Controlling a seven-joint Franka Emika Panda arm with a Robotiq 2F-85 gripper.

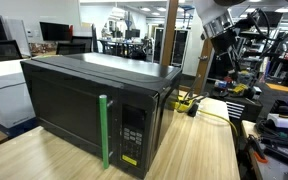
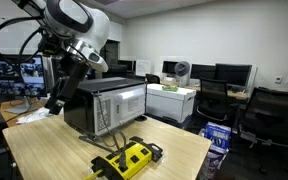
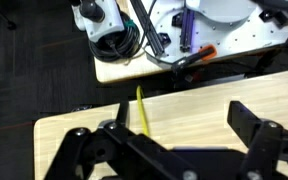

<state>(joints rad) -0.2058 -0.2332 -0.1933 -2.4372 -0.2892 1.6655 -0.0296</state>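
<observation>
A black microwave (image 1: 94, 100) with a green door handle (image 1: 104, 130) stands on a wooden table (image 1: 199, 150); it also shows in an exterior view (image 2: 109, 105). My gripper (image 1: 220, 32) hangs in the air above the table beside and behind the microwave, also seen in an exterior view (image 2: 56, 98). In the wrist view its black fingers (image 3: 174, 140) are spread wide apart with nothing between them. They look down on bare wood (image 3: 204, 100) and a thin yellow cable (image 3: 142, 112).
A yellow power strip (image 2: 130, 158) with its cable lies on the table behind the microwave. Beyond the table edge is a cluttered bench with white equipment and cables (image 3: 114, 25). Office chairs and desks (image 2: 244, 100) stand around.
</observation>
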